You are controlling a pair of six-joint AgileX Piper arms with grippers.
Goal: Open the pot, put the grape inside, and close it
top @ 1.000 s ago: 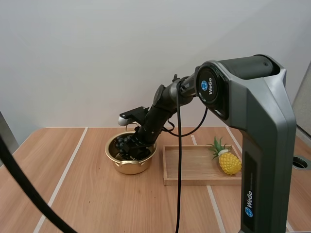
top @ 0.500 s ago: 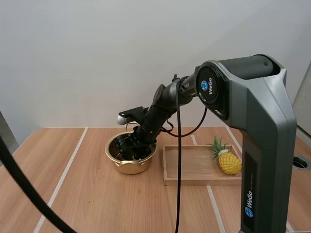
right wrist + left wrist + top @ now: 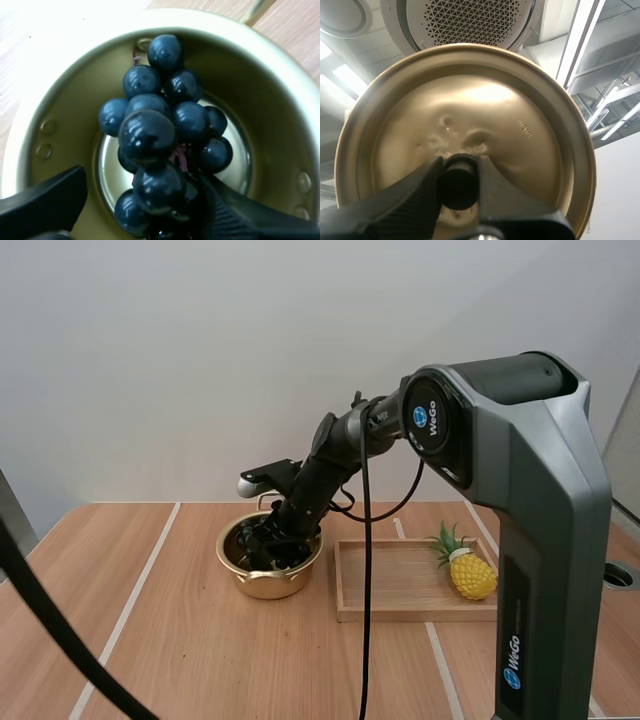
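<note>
Left gripper [image 3: 459, 181] pinching the black knob [image 3: 456, 192] of the lid [image 3: 520, 110]; right gripper [image 3: 140, 195] spread apart, 1 finger either side of the grapes [image 3: 150, 130] inside the pot [image 3: 282, 105]

"WeGo" on the right arm's joint cap [image 3: 421, 420]; "WeGo" on its grey housing [image 3: 513, 665].

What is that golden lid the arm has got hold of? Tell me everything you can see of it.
The lid is a round disc of shiny, gold-coloured metal with a broad rim band, a few shallow dents near its middle and a tiny stamped mark. A black knob sits at its centre, and the left gripper pinches that knob between its fingertips. Held so, the lid is off the pot; nothing else touches it.
</note>
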